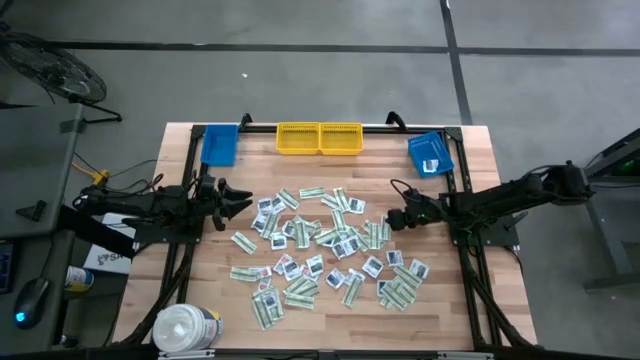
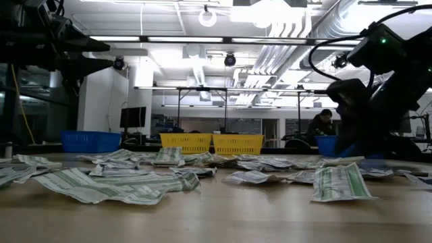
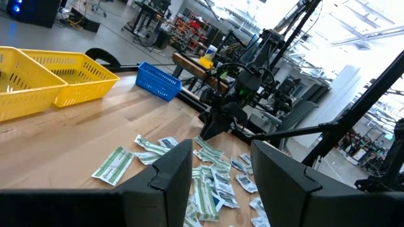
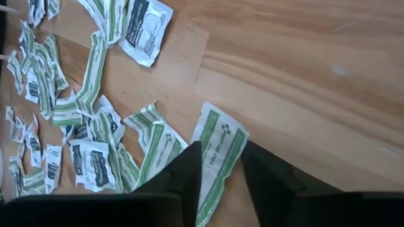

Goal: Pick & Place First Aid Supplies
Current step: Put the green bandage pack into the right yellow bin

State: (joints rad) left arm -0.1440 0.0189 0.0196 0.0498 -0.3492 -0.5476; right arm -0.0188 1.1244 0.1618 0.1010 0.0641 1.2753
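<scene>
Strip packet [image 4: 218, 154] lies lengthwise between spread right pincer [image 4: 221, 183] fingers, flat on table [image 4: 315, 75]

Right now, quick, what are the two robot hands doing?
Left gripper: open, empty, raised above the table.
Right gripper: fingers apart, straddling a green-white packet; a hold on it cannot be told.

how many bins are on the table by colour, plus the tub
yellow bins: 2
blue bins: 2
white round tub: 1
total: 5
</scene>
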